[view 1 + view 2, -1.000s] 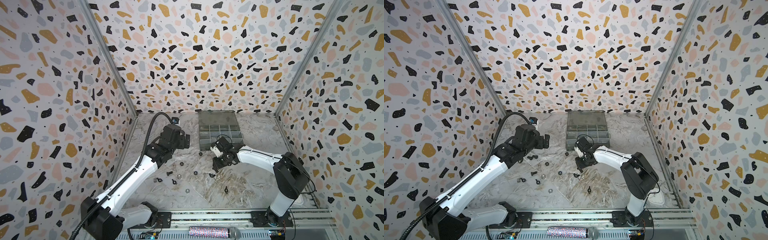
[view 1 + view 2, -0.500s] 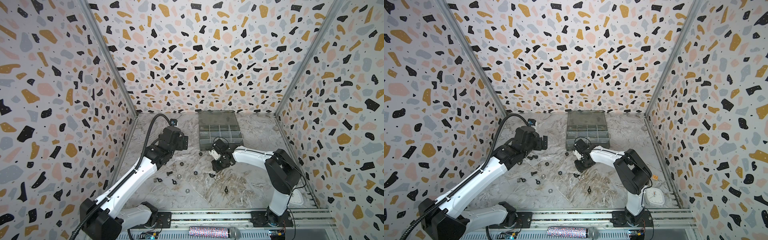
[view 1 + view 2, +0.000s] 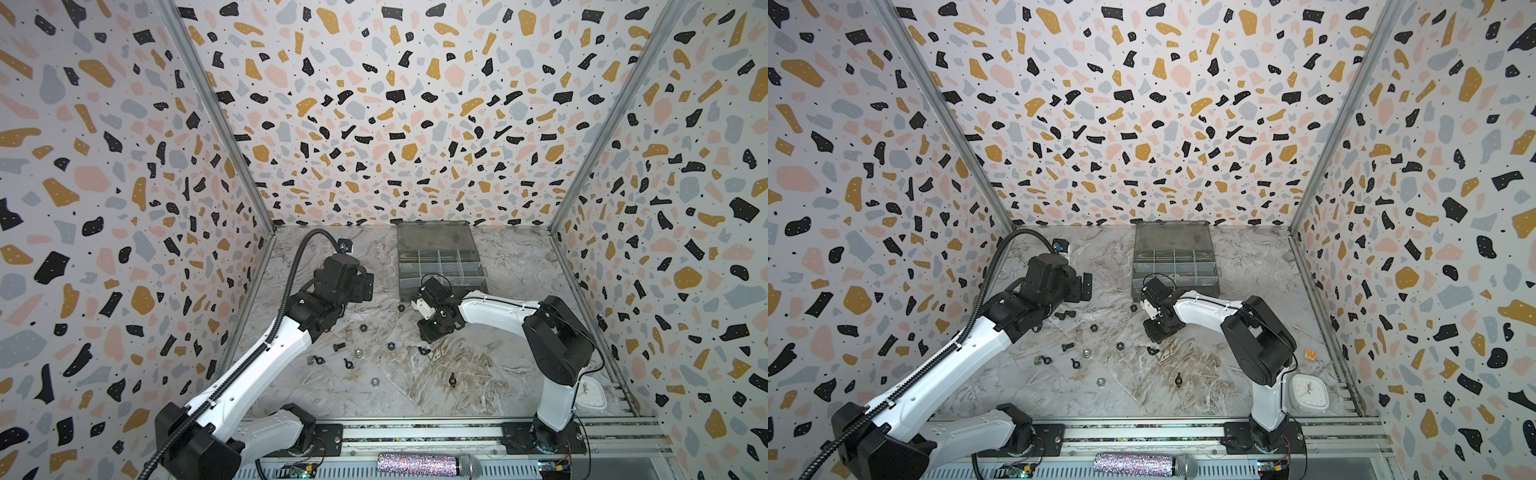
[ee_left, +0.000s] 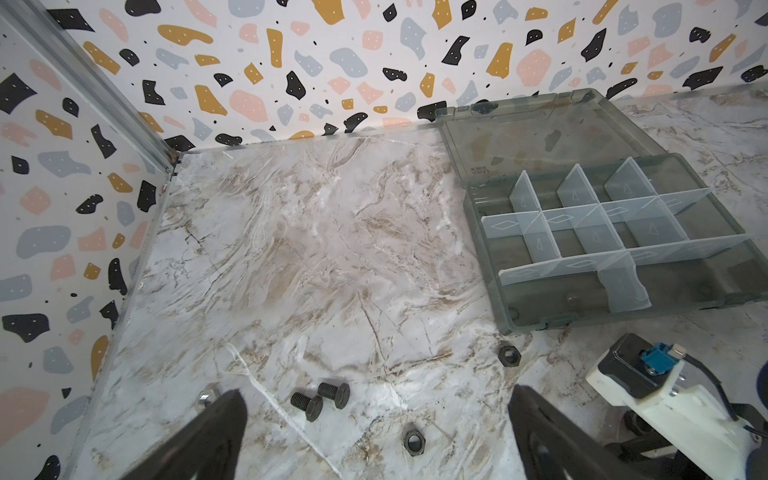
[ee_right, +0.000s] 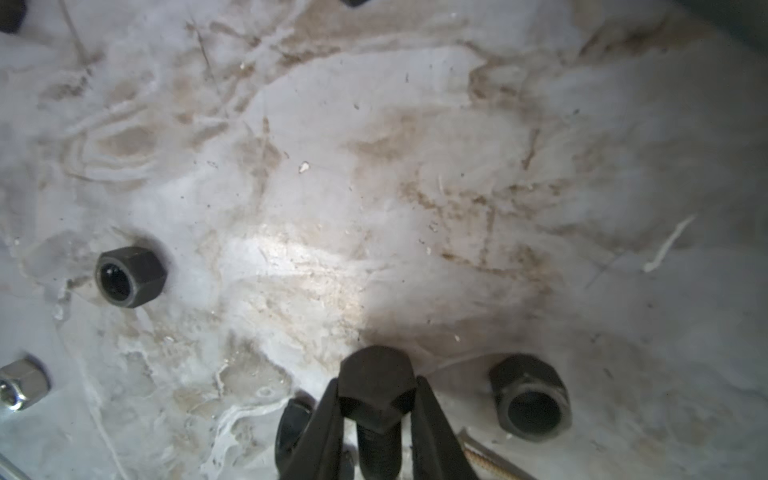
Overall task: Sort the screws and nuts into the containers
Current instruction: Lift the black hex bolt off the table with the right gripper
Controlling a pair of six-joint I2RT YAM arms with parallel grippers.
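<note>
Though pale, marbled tabletop; speckled walls.

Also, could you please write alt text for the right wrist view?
The right gripper pinches a black bolt by its hex head, over a marbled tabletop. Black nuts and a silver nut lie loose nearby.

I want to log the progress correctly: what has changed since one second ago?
The right gripper moved away from the organizer box, and its fingers closed on a black screw lying on the table. The left gripper, open, the box and the loose nuts stayed where they were.
</note>
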